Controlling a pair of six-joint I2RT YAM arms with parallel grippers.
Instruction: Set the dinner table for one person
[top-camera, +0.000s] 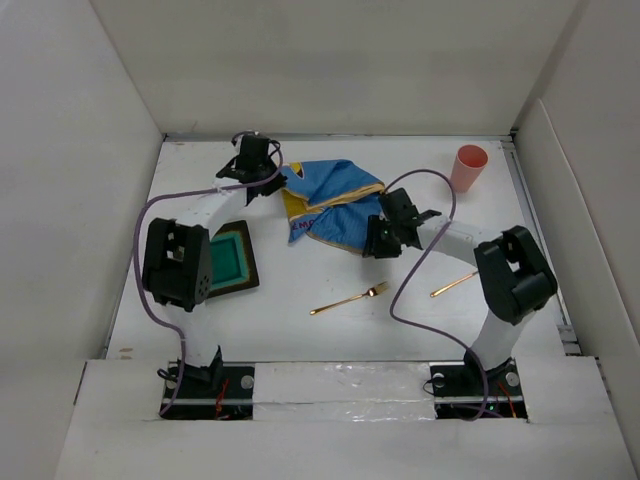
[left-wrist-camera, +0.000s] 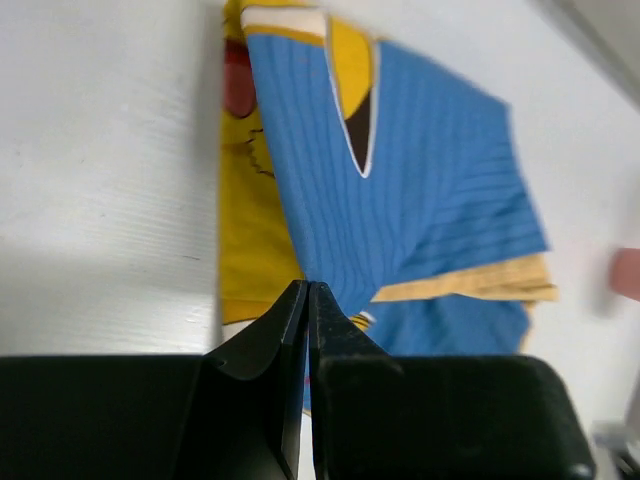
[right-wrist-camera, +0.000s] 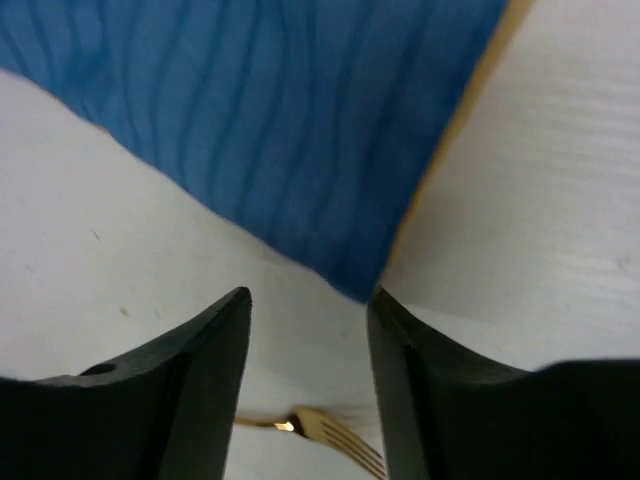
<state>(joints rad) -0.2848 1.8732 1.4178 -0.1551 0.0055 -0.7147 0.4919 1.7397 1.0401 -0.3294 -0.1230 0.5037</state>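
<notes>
Dinner table (top-camera: 330, 340), white and walled before both arms, is barely set: the placemat (top-camera: 330, 205) lies crumpled, left jaws pinched shut seemingly on its far corner, right jaws open over its near corner, while fork (top-camera: 350, 298), cup (top-camera: 469, 167) and green dish (top-camera: 232, 258) wait scattered.

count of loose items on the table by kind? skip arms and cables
Blue cloth placemat: 1
Pink cup: 1
Green dish: 1
Gold cutlery: 2 (fork, plus a second piece, type unclear)
Total on the dinner table: 5
</notes>
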